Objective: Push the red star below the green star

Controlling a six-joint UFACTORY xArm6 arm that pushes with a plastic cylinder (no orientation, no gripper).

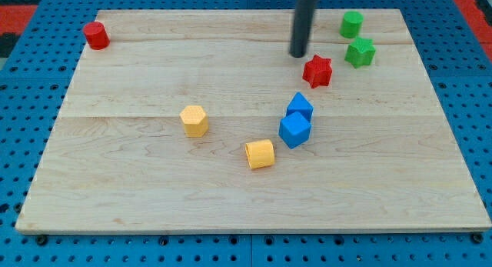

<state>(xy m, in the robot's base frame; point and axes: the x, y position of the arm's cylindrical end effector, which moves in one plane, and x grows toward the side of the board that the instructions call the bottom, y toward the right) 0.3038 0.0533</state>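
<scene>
Red star (317,71) flat on the wooden board (138,190), near the view's upper right. Green star (360,52) just up and to the right of it, close but apart. My tip (298,54) just up-left of the red star, a narrow gap between; bare rod, holding nothing. Green block (352,24) farther up-right of the red star. Two blue blocks (296,121) below it, touching each other. Yellow cylinder (260,154) and yellow hexagonal block (194,120) down-left. Red cylinder (96,35) far to its left.
</scene>
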